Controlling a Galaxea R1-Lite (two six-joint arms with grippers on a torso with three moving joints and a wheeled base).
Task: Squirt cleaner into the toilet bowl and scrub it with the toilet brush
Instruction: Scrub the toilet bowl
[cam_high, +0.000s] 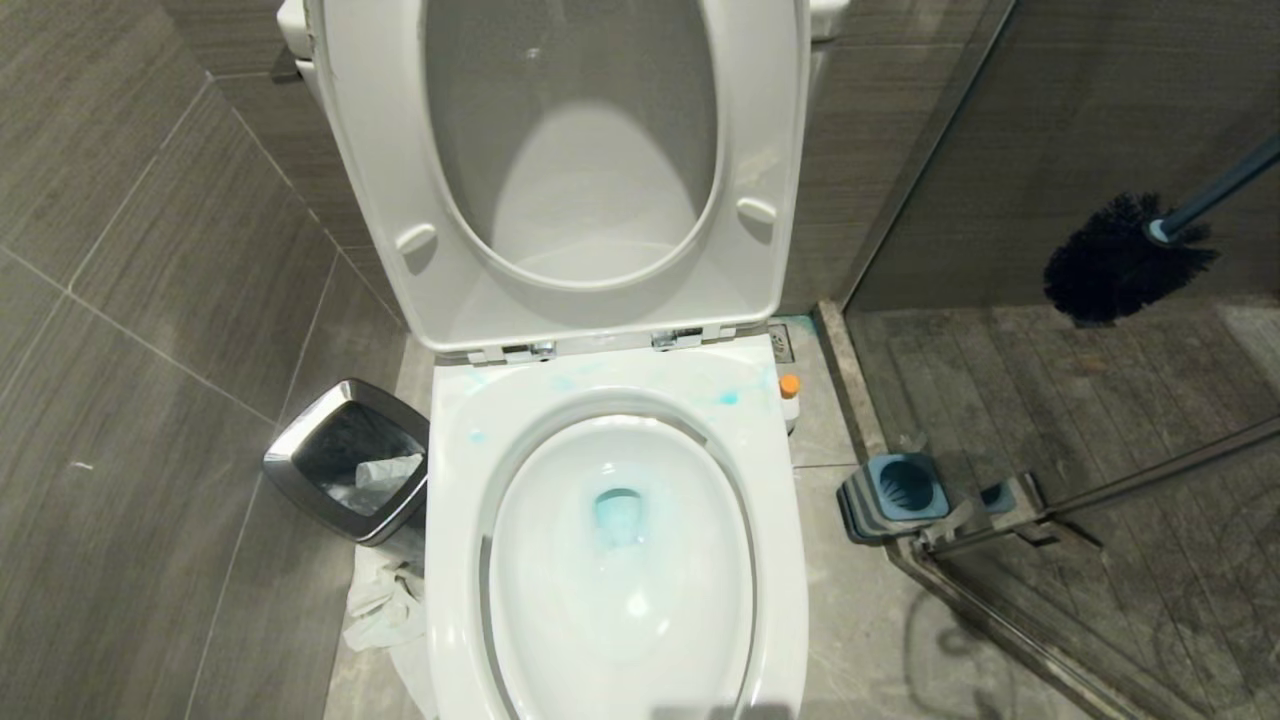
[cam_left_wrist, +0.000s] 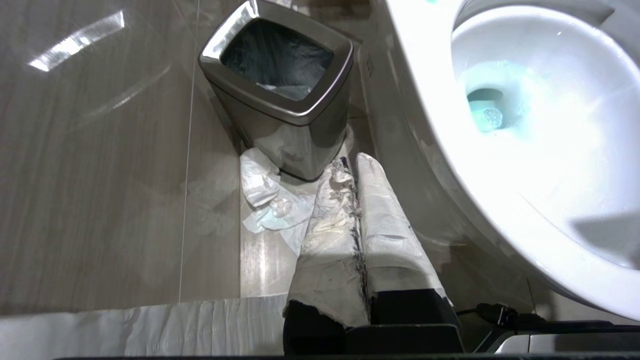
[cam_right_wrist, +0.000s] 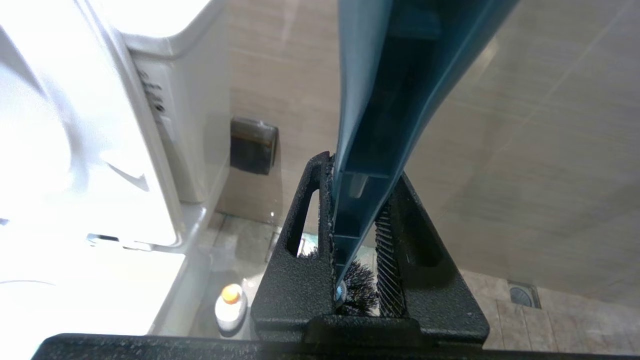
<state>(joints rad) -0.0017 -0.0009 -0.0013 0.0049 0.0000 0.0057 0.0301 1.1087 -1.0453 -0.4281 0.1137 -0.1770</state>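
The toilet bowl (cam_high: 458, 500) stands open, seat and lid raised, with pale blue cleaner (cam_high: 617, 512) tinting the water and smeared on the back rim (cam_high: 729, 398). The toilet brush (cam_high: 1110, 262) hangs in the air to the right of the toilet, dark head low, teal handle (cam_high: 1215, 192) running up out of the head view. My right gripper (cam_right_wrist: 360, 170) is shut on that handle (cam_right_wrist: 385, 100), the bristles (cam_right_wrist: 357, 290) showing beyond its fingers. Left of the bowl rim (cam_left_wrist: 435, 125), up in the air, my left gripper (cam_left_wrist: 354, 162) is shut and holds nothing. The brush's blue-grey holder (cam_high: 893, 493) sits empty on the floor.
A chrome-rimmed bin (cam_high: 350, 460) stands left of the toilet with crumpled tissue (cam_high: 385, 600) at its foot. A white bottle with an orange cap (cam_high: 790, 390) sits behind the bowl on the right. A glass shower partition (cam_high: 1000, 600) rises just beyond the holder.
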